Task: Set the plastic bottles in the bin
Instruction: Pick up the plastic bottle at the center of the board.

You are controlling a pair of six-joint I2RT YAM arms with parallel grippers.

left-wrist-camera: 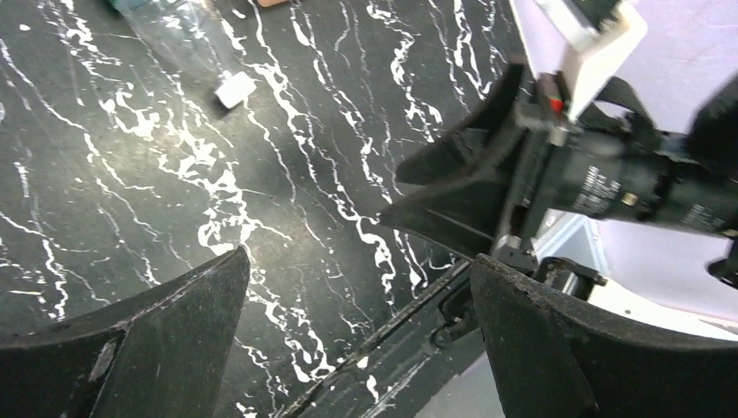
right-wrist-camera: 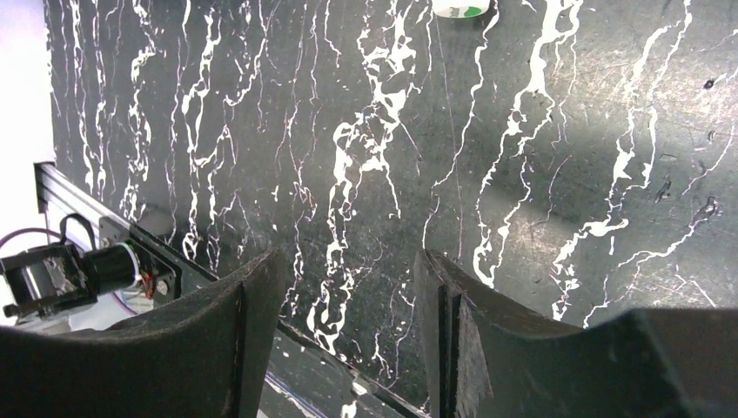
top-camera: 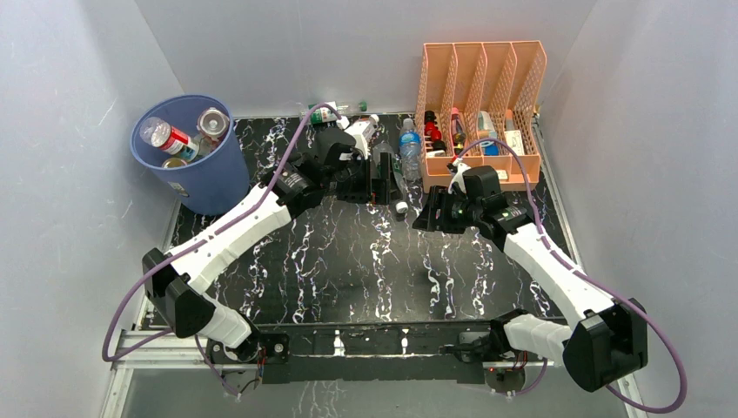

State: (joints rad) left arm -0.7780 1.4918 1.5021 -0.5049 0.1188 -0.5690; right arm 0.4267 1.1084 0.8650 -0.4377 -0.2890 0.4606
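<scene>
left gripper (left-wrist-camera: 357, 270): wide open and empty. it hangs over the bench (top-camera: 348, 261) near the middle of the far edge.
right gripper (right-wrist-camera: 348, 261): partly open and empty, close beside the left one on its right.
bin (top-camera: 224, 181): far-left corner. a clear bottle and some cans show inside.
clear bottle (top-camera: 397, 185): lies on its side just beside the left fingers, white cap (left-wrist-camera: 233, 87) pointing to the near edge.
blue-label bottle (top-camera: 409, 144): near the far edge, just left of the organizer (top-camera: 483, 78).
green-label bottle (top-camera: 329, 111): along the far edge, behind the left wrist.
step in hand: looks like you're lining the left gripper up on the clear bottle.
approach: turn the wrist so the fingers straddle the body crosswise, not along its length.
grip: take it mid-body and close gently. thin plastic will likely dent and squirt out.
clearance: hold the right gripper back. the two heads are near enough to clash.
carry: lift above the bin rim before you swing to the far-left corner, and let go over the opening.
writing: none readable. the bottle labels give colour only (red, blue, green).
bin label: a small white patch on the side, too small to read.
</scene>
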